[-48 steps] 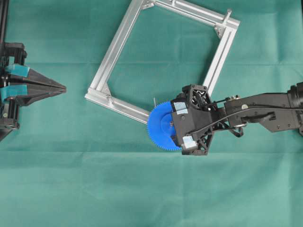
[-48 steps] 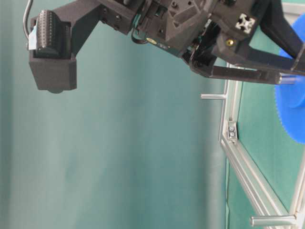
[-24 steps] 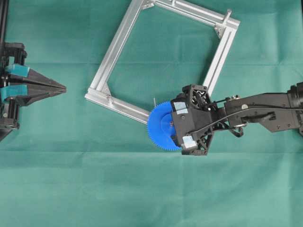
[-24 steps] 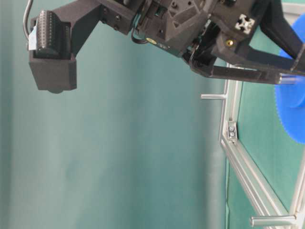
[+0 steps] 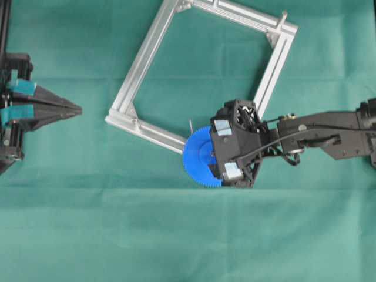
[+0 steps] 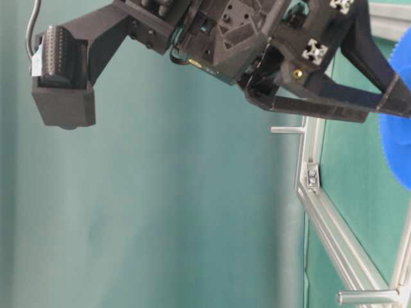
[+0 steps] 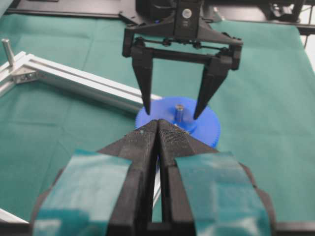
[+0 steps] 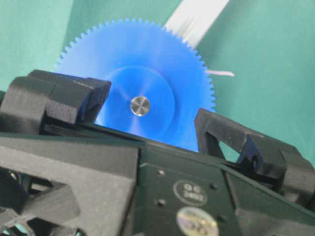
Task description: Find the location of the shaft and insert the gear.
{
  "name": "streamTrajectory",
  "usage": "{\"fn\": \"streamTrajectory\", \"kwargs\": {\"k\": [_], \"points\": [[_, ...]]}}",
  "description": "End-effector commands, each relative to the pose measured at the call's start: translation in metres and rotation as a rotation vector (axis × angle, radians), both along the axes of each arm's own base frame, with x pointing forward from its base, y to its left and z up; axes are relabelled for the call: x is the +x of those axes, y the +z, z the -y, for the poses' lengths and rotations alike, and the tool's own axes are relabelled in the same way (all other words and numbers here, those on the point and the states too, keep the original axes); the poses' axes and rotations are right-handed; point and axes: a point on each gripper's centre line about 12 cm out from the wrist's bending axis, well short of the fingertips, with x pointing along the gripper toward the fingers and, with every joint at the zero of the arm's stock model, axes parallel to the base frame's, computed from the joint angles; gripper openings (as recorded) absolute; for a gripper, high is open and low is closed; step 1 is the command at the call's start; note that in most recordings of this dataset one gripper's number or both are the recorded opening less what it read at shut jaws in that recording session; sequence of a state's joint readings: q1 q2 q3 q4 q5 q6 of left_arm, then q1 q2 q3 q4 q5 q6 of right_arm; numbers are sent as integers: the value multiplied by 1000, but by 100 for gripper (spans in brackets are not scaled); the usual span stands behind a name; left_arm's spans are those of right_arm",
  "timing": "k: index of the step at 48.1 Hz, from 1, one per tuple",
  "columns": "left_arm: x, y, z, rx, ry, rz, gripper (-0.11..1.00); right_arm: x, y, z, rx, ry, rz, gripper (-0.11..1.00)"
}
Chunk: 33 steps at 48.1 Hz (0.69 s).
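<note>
One blue gear [image 5: 200, 157], one square aluminium frame [image 5: 141, 59], two black grippers, the left gripper [image 5: 73, 108] and the right gripper [image 7: 172, 112], and one green cloth [image 5: 117, 235] are visible.

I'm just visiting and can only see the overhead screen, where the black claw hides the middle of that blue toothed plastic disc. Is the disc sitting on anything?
Observer: Yes. In the right wrist view, the end of the thin silver metal shaft shows in the centre hole of the bright blue plastic gear.
Visitor: Is the claw squeezing the disc?
Observer: No. The left wrist view shows the right gripper open. Its fingers stand apart on either side of the raised hub, with the shaft poking up between them.
</note>
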State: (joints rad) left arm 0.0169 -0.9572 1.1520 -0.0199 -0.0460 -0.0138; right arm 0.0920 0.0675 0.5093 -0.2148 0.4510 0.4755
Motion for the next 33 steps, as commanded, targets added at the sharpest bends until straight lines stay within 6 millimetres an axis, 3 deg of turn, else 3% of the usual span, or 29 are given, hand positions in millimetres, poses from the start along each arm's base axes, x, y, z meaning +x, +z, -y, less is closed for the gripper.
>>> {"fn": "streamTrajectory", "kwargs": {"k": [1,19,33], "points": [[2,4,0,-3,2,8,1,5,14,-1,2,6,44,87],[2,4,0,-3,2,8,1,6,16,-2,0,9,47,87],[2,4,0,-3,2,8,1,0,41,-9,5,30,107,87]]}}
